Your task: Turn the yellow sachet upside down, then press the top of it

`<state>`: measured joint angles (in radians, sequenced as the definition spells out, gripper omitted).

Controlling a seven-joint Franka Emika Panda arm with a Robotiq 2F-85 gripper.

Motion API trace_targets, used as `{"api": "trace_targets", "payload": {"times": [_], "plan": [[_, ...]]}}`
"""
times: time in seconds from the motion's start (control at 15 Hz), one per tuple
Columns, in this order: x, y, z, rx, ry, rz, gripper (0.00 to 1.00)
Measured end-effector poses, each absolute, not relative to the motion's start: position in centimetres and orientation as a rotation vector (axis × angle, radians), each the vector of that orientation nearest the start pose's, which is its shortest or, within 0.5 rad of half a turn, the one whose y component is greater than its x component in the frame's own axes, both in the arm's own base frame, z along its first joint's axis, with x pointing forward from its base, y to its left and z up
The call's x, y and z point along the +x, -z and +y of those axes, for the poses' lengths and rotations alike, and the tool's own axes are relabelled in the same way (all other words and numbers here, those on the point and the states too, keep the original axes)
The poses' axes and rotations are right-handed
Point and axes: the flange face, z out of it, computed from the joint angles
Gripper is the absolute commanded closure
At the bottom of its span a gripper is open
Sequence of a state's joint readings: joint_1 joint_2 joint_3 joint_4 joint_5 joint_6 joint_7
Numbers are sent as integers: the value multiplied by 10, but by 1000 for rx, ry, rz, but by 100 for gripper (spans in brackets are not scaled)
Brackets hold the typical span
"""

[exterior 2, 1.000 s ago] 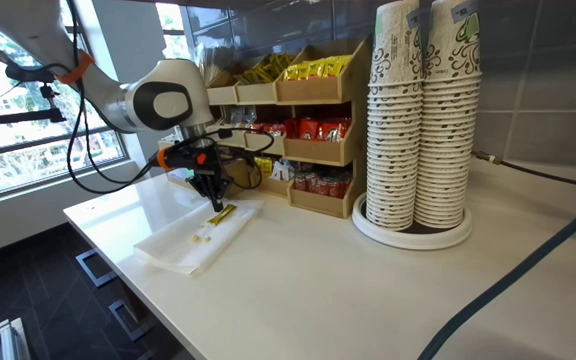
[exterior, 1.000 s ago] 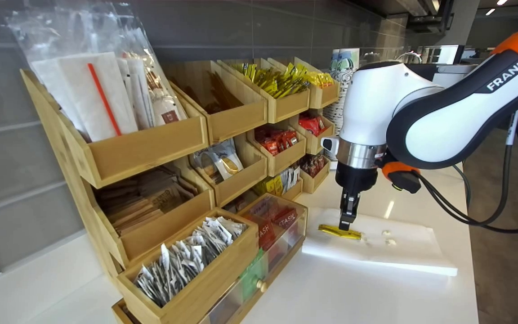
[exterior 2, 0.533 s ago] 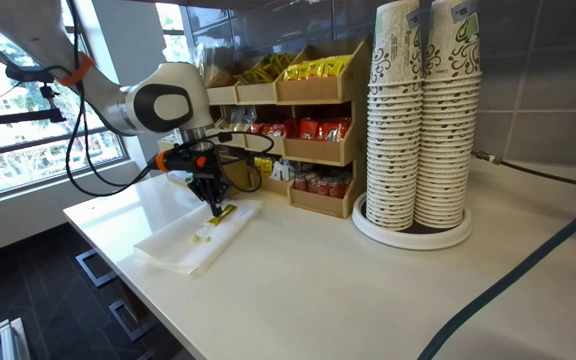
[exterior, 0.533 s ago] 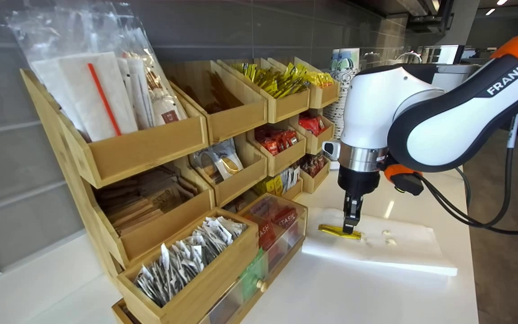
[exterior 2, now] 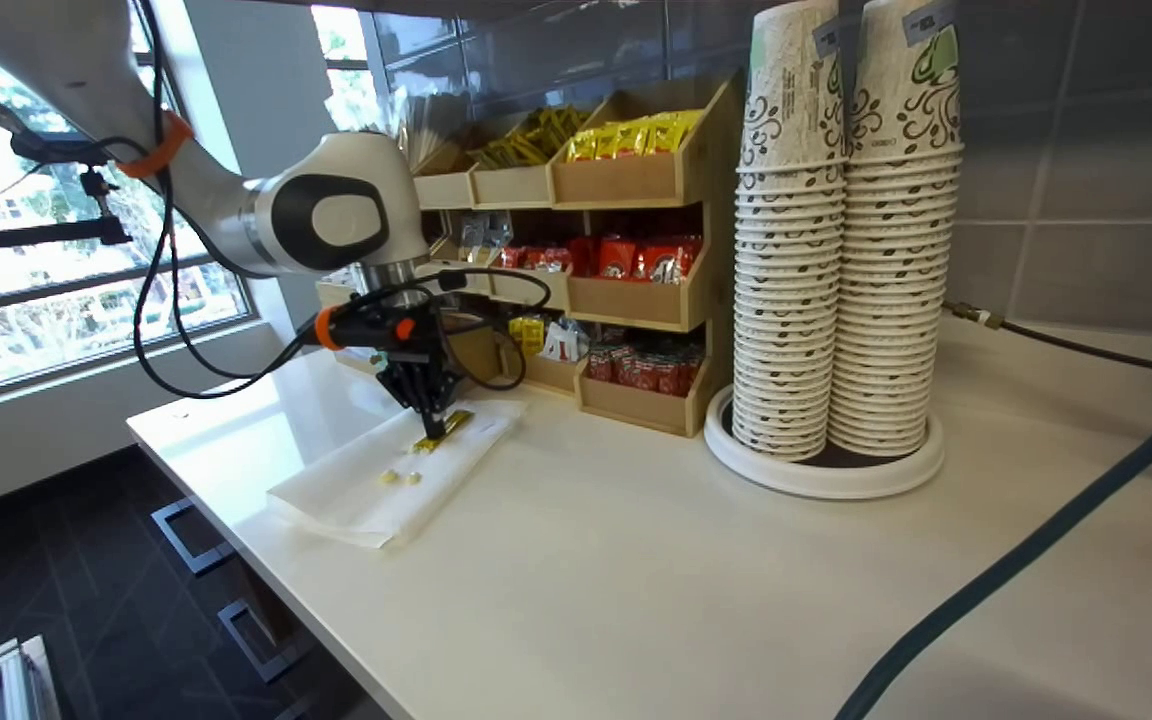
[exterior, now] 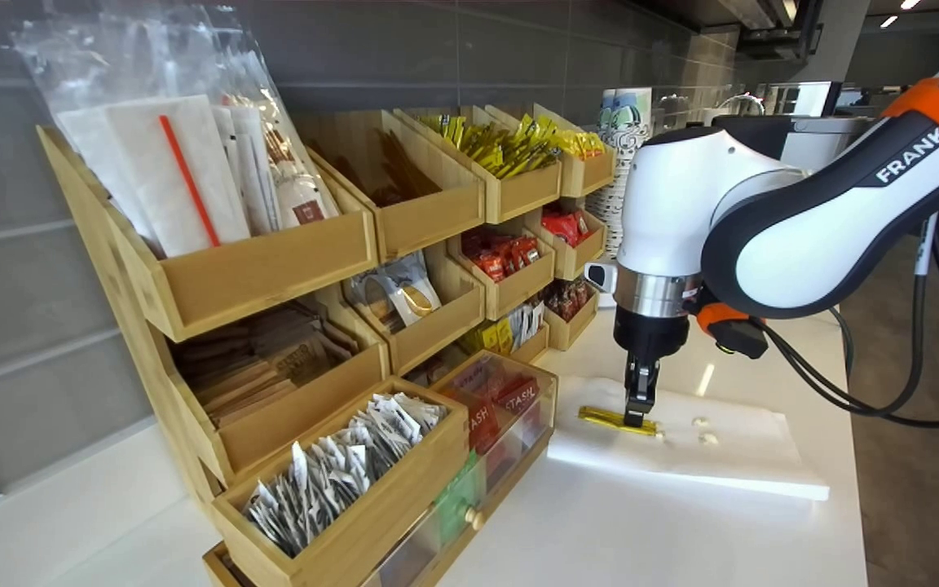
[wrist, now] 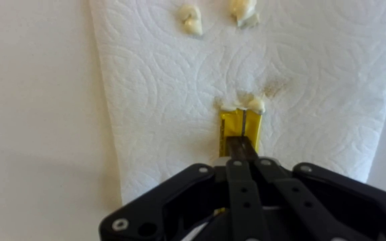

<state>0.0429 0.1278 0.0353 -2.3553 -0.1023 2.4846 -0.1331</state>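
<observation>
here, one yellow sachet point(wrist: 234, 125), lying flat on a paper towel point(wrist: 159, 87) presumably laid to catch spills; jaws together, nothing visible between them, bearing on the sachet's upper face toward the end where pale paste point(wrist: 256, 105) sits, seemingly to squeeze more out.
</observation>
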Motion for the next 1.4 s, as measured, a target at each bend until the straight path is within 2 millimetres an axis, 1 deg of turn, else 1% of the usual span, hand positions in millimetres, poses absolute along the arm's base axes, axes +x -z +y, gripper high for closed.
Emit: {"api": "trace_targets", "payload": {"times": [0.47,1.4], "plan": [[508,-273,41,-3167,-9,-473,100],[508,-273,40,-3173,-19,-485,100]]}}
